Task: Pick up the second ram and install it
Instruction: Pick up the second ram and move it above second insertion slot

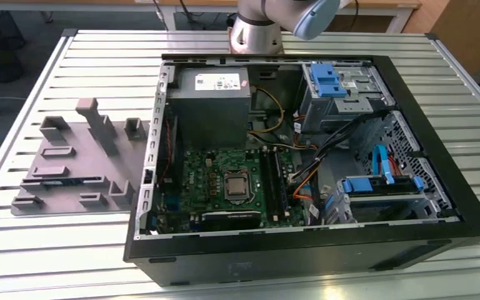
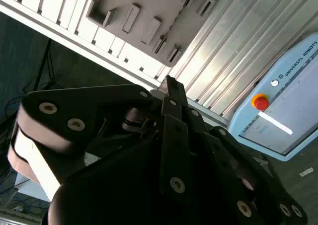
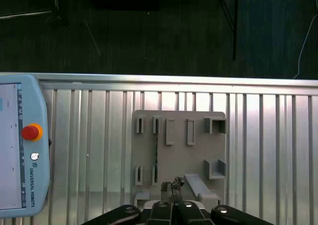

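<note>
Currently the second ram [image 3: 156, 150] stands on edge in a slot of the grey tray [image 3: 176, 160], on the slatted worktop [image 3: 89, 135] beside the open computer case [image 1: 307, 250]. It looks light, stiff and fragile, best gripped by its long edges, clear of the chips. The claw [image 3: 171, 186] hangs apart from the tray, partly open and empty. The power supply [image 1: 210, 106] carries a pale printed label.

I see my arm [image 1: 255, 34] as a silver tube with a pale blue cap [image 1: 315, 15]. Behind the gripper [image 2: 169, 86] run black bars [image 2: 174, 145] with silver screws [image 2: 177, 185].
</note>
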`<state>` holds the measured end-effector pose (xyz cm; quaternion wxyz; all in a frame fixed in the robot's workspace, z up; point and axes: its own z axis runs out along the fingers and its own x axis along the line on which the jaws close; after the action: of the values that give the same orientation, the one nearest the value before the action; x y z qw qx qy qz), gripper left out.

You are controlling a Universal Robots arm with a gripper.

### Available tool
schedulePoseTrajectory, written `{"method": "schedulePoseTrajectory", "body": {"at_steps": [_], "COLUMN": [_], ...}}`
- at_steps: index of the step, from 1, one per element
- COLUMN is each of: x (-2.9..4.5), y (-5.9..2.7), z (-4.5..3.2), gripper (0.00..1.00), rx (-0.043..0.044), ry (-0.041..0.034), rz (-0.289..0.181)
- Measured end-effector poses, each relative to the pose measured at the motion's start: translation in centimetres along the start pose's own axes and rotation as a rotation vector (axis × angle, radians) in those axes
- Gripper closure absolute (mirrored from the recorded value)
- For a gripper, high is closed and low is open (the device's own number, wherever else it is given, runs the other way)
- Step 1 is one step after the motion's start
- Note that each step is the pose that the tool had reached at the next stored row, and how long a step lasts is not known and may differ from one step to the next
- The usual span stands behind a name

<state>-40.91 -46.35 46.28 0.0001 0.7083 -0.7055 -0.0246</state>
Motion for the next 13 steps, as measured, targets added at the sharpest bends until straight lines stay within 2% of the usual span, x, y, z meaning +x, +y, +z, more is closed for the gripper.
{"method": "schedulePoseTrajectory", "body": {"at_steps": [1, 13], "x": [0.03, 0.03], "y": [-0.02, -0.03], "z": [0.82, 0.87], "gripper": [0.89, 0.89], "rx": [0.0000, 0.0000], "ry": [0.0000, 0.0000], "rz": [0.000, 0.001]}}
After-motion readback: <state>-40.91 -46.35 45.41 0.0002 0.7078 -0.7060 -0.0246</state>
